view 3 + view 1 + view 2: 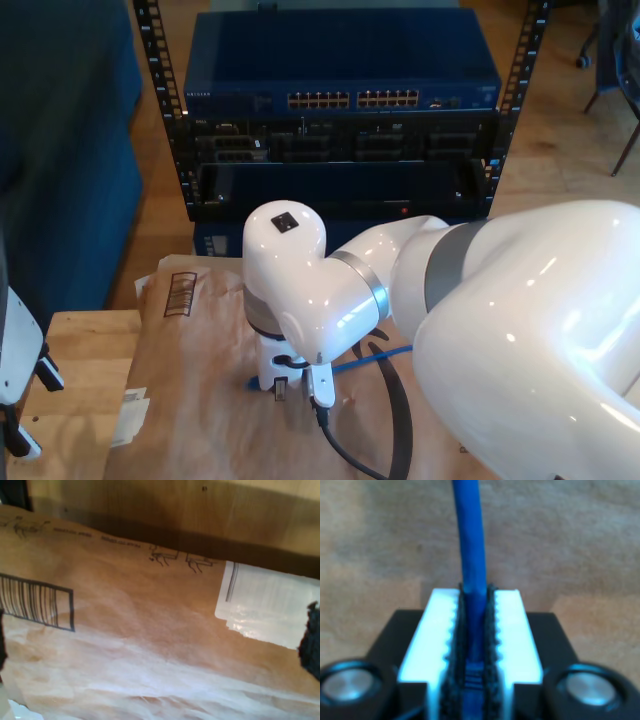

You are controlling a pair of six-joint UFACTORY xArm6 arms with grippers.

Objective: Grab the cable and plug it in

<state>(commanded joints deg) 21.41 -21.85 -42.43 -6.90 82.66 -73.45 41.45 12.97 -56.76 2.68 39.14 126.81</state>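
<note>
The cable (471,555) is thin and bright blue, and it runs straight out between the white ribbed pads (437,635) of my second gripper (474,602), which is shut on it. In the exterior view the big white arm leans over brown paper, its wrist (285,370) pointing down and covering the gripper. A short length of the cable (375,352) shows beside that wrist. My first gripper (156,640) hovers over the brown paper (150,630), its dark fingertips (311,640) far apart at the picture's edges with nothing between them.
A rack at the back holds a blue network switch (340,70) with a row of ports (350,99). The brown paper (200,400) with a barcode (183,293) lies on a wooden table (85,350). Another arm's white part (20,370) is at the exterior view's left edge.
</note>
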